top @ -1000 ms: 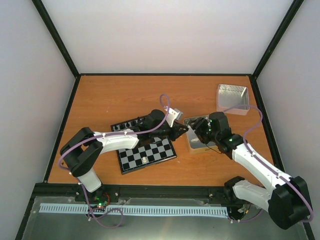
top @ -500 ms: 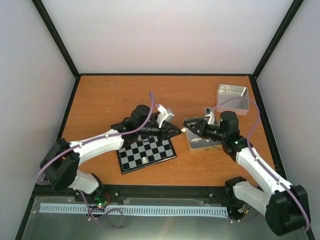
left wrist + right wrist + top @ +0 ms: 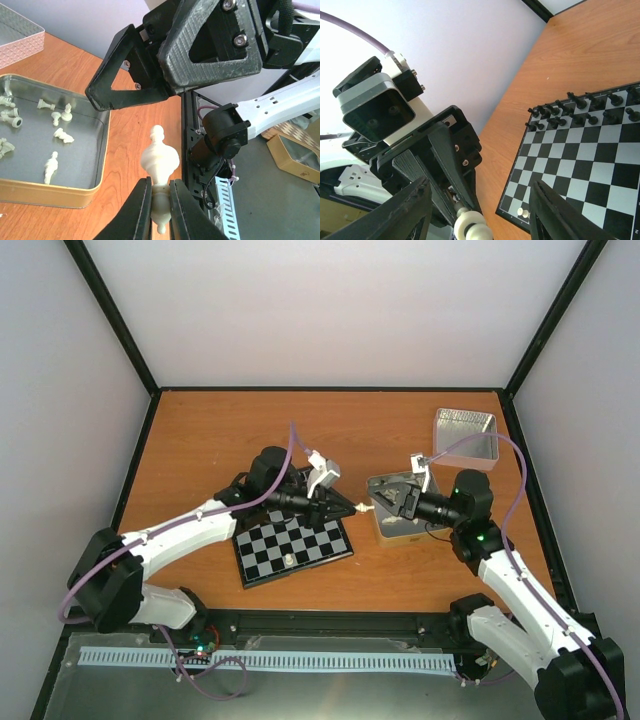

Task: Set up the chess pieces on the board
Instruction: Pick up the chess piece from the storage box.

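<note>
We have one white piece (image 3: pixel 159 160) pinched by its foot in the left jaws, which are closed tight on it. It hangs in the air over the desk (image 3: pixel 220 440), between the board (image 3: pixel 300 540) and the tin (image 3: pixel 45 192), lying roughly level with its head towards the other arm. The right jaws stand wide apart on either side of that head and, as far as we can see, touch nothing. We read this as a pass between the arms, with the left one carrying the load. To do it well, we would draw the right jaws straight back along the piece's length so neither finger clips the head. We would then turn the piece upright before lowering it. The black men (image 3: pixel 580 107) fill the far rows and a lone white one (image 3: pixel 289 560) sits on the near row, so ours belongs there. Other white pieces (image 3: pixel 55 117) lie in the tin.
</note>
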`<state>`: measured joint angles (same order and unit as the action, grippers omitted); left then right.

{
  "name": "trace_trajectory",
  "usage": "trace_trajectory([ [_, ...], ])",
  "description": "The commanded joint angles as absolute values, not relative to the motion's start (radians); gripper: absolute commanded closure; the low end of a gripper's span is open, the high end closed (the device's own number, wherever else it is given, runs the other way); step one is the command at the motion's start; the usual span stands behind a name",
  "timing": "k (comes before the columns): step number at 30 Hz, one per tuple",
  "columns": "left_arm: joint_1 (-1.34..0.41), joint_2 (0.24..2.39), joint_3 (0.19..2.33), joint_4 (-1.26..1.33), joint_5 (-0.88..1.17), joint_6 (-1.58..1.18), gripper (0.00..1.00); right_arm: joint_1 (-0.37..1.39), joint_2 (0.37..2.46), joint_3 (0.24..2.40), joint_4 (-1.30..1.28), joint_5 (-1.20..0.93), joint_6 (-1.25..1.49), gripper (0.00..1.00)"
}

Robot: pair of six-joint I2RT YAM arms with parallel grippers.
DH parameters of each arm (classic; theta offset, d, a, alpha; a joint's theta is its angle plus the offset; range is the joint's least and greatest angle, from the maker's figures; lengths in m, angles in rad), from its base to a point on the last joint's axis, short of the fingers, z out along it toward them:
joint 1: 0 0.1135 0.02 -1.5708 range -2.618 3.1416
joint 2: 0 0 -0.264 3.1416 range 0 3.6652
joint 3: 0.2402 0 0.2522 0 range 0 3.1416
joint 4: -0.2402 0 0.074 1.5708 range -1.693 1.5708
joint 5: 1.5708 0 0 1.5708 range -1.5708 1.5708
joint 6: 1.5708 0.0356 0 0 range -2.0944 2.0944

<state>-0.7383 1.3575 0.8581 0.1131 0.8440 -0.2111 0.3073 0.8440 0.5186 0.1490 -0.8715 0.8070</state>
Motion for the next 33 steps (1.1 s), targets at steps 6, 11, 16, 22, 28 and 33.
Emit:
trace_trajectory([
  [6,-0.73,1.315,0.858,0.161,0.83,-0.211,0.99,0.302,0.813,0.478,0.176,-0.936,0.808,0.46],
  [11,-0.73,1.318,0.86,0.166,0.803,-0.217,0.99,0.304,0.809,0.478,0.192,-0.955,0.825,0.57],
  [16,-0.73,1.319,0.867,0.178,0.783,-0.225,0.99,0.305,0.82,0.474,0.201,-0.965,0.838,0.64],
  [22,-0.73,1.32,0.867,0.192,0.78,-0.236,0.99,0.308,0.824,0.479,0.199,-0.96,0.842,0.66],
  [28,-0.73,1.318,0.864,0.191,0.766,-0.241,0.99,0.311,0.828,0.491,0.165,-0.937,0.827,0.82],
  [33,-0.73,1.319,0.87,0.137,0.678,-0.239,0.99,0.315,0.852,0.537,0.033,-0.857,0.752,0.96],
])
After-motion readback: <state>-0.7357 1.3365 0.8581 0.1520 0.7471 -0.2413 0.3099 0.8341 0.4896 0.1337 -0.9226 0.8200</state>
